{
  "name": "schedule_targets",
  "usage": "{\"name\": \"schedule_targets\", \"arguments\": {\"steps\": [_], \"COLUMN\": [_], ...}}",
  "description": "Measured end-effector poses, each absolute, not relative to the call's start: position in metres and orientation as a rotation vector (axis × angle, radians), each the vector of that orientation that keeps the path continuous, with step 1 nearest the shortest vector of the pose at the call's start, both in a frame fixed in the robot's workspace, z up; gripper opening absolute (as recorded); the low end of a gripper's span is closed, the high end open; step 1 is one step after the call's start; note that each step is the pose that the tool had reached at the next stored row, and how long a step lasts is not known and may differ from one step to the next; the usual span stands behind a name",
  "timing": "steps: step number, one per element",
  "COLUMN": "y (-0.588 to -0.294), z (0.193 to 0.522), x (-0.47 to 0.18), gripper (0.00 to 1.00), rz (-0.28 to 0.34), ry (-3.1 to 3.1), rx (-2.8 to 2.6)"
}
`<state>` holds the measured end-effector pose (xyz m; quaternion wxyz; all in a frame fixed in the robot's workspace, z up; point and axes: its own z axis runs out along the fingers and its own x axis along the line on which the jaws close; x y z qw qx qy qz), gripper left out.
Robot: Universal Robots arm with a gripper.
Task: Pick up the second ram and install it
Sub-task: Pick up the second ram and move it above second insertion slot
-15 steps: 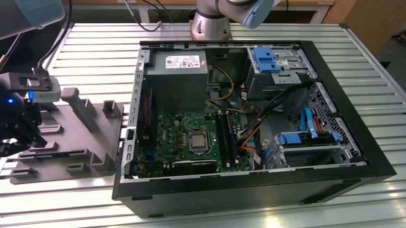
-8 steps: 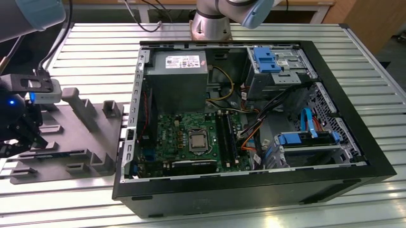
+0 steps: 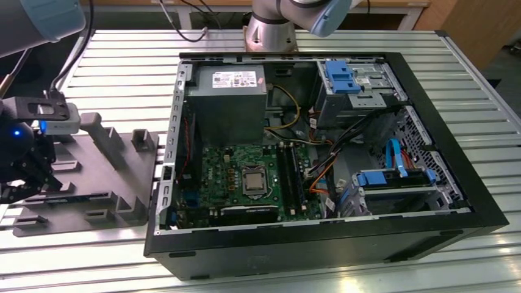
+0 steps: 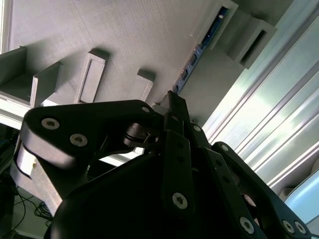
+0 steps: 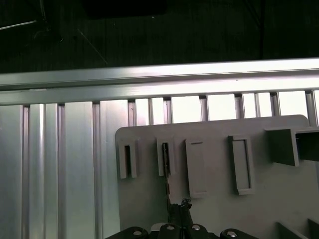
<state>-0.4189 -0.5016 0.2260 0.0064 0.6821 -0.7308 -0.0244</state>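
The gripper (image 3: 28, 183) hangs over the grey moulded tray (image 3: 106, 183), which lies on the slatted metal table (image 3: 122, 61) at about nine o'clock from the open computer case (image 3: 326, 250) in the exterior view. The arm's base (image 3: 273, 27) stands at twelve o'clock from the case, just beyond its far wall.

In both wrist views the second ram (image 4: 192, 59) (image 5: 166, 159) shows edge-on as a slim dark strip. It sits in a narrow slotted block of the tray (image 4: 99, 30) (image 5: 279, 199) and runs straight to the gripper (image 4: 172, 99) (image 5: 182, 205). The fingers (image 4: 174, 144) are drawn narrow, closed on the strip's near end – the stick itself is still seated in its slot, not lifted clear.

Inside the case the green motherboard (image 3: 236, 177) lies flat, with its long dark memory slots (image 3: 289, 177) at the board's three o'clock edge, well apart from the tray and the gripper – whether a stick already fills one of them I cannot tell.
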Motion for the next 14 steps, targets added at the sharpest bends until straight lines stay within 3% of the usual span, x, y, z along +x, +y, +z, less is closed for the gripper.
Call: {"name": "schedule_targets", "arguments": {"steps": [14], "y": [-0.5016], "z": [0.2207], "x": [-0.4189], "gripper": [0.11], "rz": [-0.076], "ry": [-2.286], "rx": [2.134]}}
